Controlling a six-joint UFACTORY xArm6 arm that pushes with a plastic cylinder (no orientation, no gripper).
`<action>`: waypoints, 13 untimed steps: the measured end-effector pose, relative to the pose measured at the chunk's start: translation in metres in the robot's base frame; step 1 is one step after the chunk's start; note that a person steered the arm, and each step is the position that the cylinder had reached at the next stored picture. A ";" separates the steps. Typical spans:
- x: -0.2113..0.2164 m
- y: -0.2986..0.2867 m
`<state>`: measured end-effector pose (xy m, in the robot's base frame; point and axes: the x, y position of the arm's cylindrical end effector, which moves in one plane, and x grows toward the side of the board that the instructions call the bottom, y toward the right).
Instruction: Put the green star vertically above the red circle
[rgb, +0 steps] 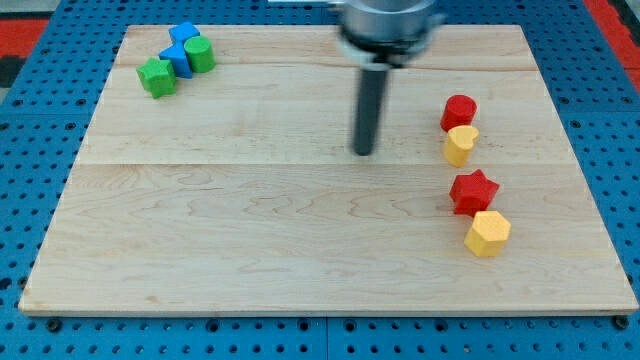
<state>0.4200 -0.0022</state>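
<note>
The green star (156, 76) lies at the board's top left, touching a blue block (180, 52) and near a green cylinder (200, 55). The red circle (459, 111) sits at the view's right, just above a yellow heart-shaped block (460, 145). My tip (363, 152) rests on the board near the middle, well to the right of the green star and about a hundred pixels left of the red circle, touching no block.
A red star (473, 191) and a yellow hexagon (487, 233) lie lower on the right side. The wooden board (250, 250) sits on a blue pegboard. The arm's grey body hangs over the board's top middle.
</note>
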 end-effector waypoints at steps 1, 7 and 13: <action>-0.005 -0.151; -0.118 -0.131; -0.085 -0.200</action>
<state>0.3347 -0.2018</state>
